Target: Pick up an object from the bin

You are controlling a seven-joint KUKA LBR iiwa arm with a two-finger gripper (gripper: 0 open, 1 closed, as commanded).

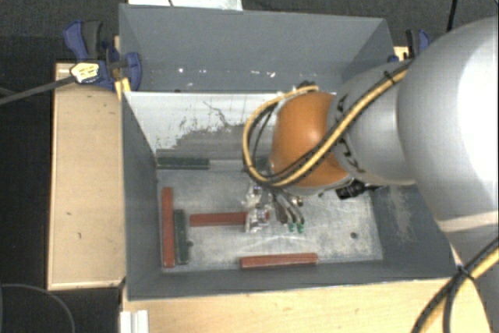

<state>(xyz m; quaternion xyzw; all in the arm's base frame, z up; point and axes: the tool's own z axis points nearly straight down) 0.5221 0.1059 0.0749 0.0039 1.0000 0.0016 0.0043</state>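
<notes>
Hanging low, hand [273, 221] at right end of middle red bar [217, 220], perhaps touching; grip unclear

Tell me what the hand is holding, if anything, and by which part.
Cannot tell: the hand sits at the right end of the middle red-brown bar, but no grip on it is visible.

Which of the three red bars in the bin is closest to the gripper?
The middle red bar: its right end lies by the gripper. The left bar and front bar lie apart.

Middle red bar's [217, 220] right end — and the bin's [249, 43] back right floor — under the arm [437, 113], unseen.
</notes>
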